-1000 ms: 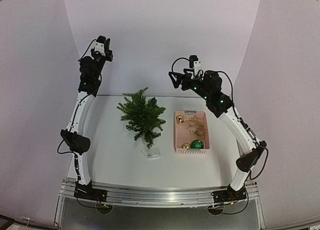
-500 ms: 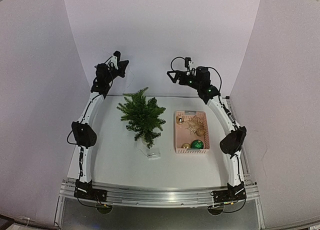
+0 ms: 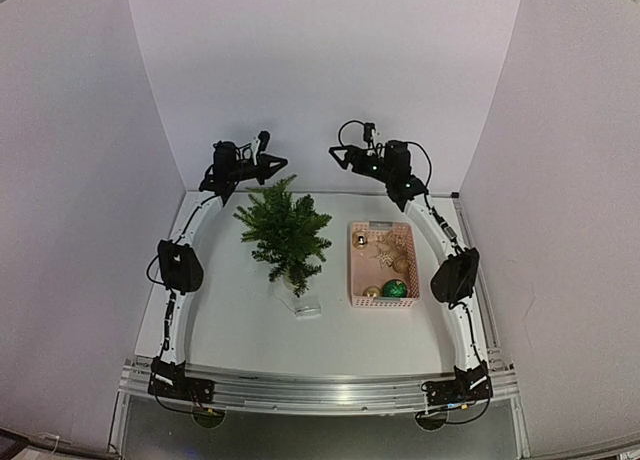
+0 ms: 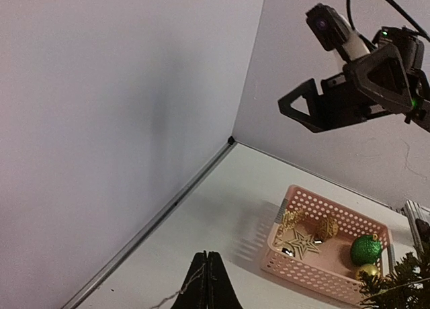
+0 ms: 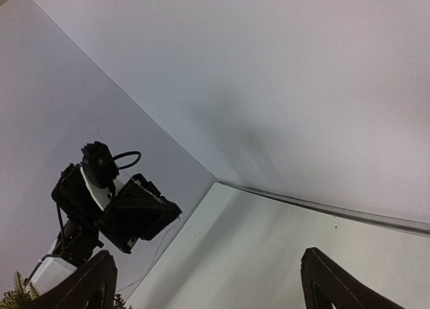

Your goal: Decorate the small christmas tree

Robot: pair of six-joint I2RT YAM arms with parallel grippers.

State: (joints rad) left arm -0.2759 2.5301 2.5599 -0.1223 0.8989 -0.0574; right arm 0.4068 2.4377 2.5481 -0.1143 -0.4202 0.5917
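**Operator:** Black left gripper [image 3: 280,162] is hovering closed, up beyond the top of the small christmas tree. How is the small christmas tree [image 3: 288,242] handling?

**Technician:** Standing just left of the basket, it is probably behaving light and tippy, with its branches [image 3: 262,218] soft and springy. Gripping low, near the pale base [image 3: 307,306], is advisable. The right gripper [image 3: 338,158], above the basket's far end, is hovering with jaws spread.

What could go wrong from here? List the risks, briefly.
1. The left gripper hangs shut close by the top of the small christmas tree; a careless move could knock it over.
2. The open right gripper faces the left one across a short gap; swinging inward, they could collide.
3. The ornaments lie crowded in the pink basket; a grasp may snag two.
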